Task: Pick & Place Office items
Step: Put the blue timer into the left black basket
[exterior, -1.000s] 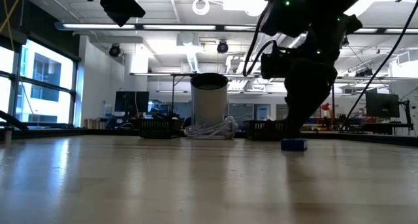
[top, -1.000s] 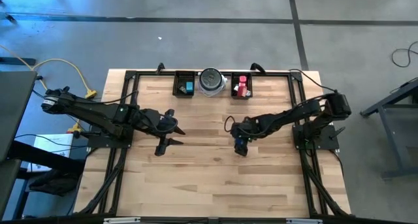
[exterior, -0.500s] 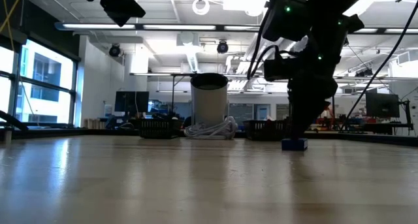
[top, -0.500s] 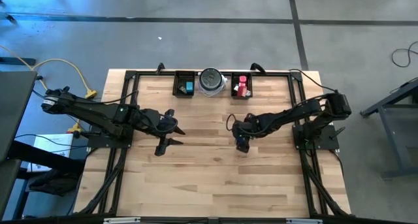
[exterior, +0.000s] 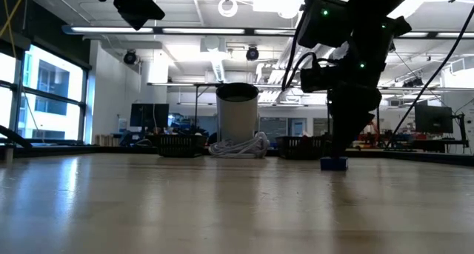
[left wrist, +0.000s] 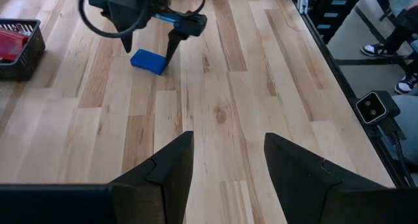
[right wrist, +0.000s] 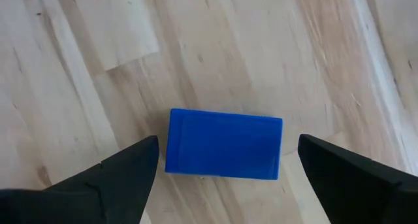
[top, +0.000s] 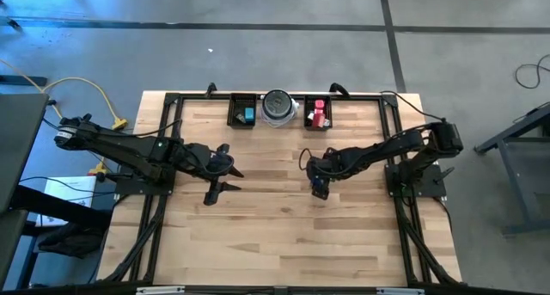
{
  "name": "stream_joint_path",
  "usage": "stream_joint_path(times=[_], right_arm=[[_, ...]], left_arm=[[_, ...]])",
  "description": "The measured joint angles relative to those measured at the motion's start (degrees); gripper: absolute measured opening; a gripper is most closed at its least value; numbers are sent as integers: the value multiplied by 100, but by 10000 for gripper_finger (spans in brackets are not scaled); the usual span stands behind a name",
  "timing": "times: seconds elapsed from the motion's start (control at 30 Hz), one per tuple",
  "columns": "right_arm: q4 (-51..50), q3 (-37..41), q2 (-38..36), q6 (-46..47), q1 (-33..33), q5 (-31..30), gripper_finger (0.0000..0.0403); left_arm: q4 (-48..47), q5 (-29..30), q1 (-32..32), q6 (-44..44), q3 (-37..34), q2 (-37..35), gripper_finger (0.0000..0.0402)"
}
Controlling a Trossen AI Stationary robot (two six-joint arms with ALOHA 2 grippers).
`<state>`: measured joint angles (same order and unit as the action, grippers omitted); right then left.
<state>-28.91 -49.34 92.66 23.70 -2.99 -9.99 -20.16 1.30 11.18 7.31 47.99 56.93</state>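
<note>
Blue rectangular plastic block (right wrist: 223, 144) flat on wooden counter (top: 275, 235), straddled by wide-apart right gripper (right wrist: 225, 165) for grasping; left gripper (left wrist: 225, 162) parted, empty, waiting.

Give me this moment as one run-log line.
right gripper: open, straddling blue block flat on the table, not gripped | left gripper: open, empty, waiting on the table's left side

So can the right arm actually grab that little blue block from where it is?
Probably yes. The right gripper hangs just over the blue block, its fingers open on either side, and only bare wooden table lies around the block.
</note>
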Motion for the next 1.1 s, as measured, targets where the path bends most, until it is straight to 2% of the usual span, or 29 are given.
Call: stream_joint_path(times=[0.3, 0.5, 0.73, 0.93, 1.1], right_arm=[[147, 0, 55, 6, 322, 261, 355], [193, -2, 162, 48, 318, 491, 355], [209, -42, 707, 142, 311, 654, 355], [242, -22, 663, 162, 314, 648, 354], [246, -15, 647, 179, 318, 654, 327]], left_arm=[[-3, 0, 0, 0, -2, 0, 181], [-3, 0, 0, 0, -8, 0, 181], [-14, 0, 0, -2, -13, 17, 181], [-16, 0, -2, 0, -13, 17, 181], [-16, 0, -1, 3, -13, 17, 181]])
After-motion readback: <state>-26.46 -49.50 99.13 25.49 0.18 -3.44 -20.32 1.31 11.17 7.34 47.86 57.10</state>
